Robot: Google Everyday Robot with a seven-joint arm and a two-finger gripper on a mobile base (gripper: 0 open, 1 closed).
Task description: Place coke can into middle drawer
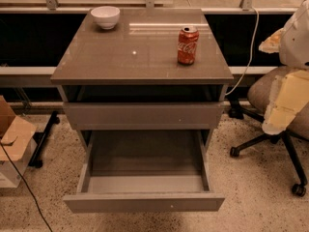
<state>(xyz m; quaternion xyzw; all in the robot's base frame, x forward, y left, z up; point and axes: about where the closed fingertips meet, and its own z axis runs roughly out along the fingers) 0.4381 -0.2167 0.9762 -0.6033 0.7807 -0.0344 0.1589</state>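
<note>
The red coke can (188,45) stands upright on the right part of the grey cabinet top (140,57). The middle drawer (145,202) is pulled out wide at the bottom of the cabinet, with a tiny pale dot on its front; its grey floor is bare. Above it is a shut plain drawer front (143,115). My gripper (280,111), pale cream under the white arm, hangs at the right edge of the view. It is well to the right of the cabinet, higher than the can, and holds nothing I can see.
A white bowl (105,17) sits at the back left of the cabinet top. An office chair (270,93) on castors stands right of the cabinet, behind my gripper. A cardboard box (12,141) and a cable lie on the floor at the left.
</note>
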